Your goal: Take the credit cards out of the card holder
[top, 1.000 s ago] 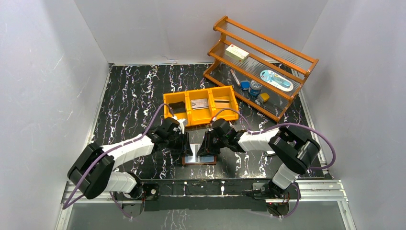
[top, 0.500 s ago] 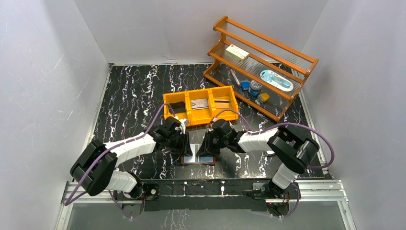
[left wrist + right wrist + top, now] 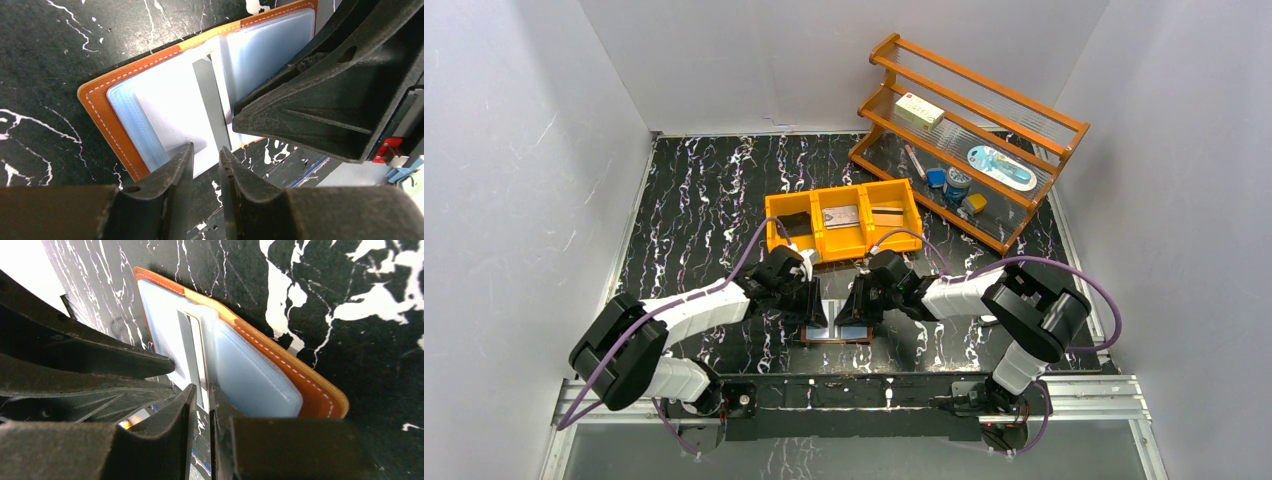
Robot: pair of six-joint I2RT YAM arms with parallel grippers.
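Note:
The card holder [image 3: 837, 333] lies open on the table between my two grippers, its brown leather rim [image 3: 100, 112] framing pale blue sleeves [image 3: 260, 375]. A grey credit card [image 3: 212, 105] shows as a strip in the middle leaf, which stands up from the fold [image 3: 184, 347]. My left gripper [image 3: 206, 157] hovers at the near edge of the left sleeves, jaws a narrow gap apart, with the table showing between them. My right gripper [image 3: 200, 397] sits at the middle leaf's edge, jaws narrowly apart with that edge running into the gap. Seen from above, the left gripper [image 3: 812, 306] and right gripper [image 3: 854, 310] nearly touch.
An orange three-compartment bin [image 3: 824, 247] just behind the grippers holds a dark card [image 3: 794, 222], a silvery card [image 3: 842, 216] and a striped card [image 3: 885, 213]. A wooden rack [image 3: 1024, 110] with small items stands at the back right. White walls close in on three sides.
Both grippers have narrowed their jaws over the open card holder. The arms have shifted only slightly, and the holder stays in place.

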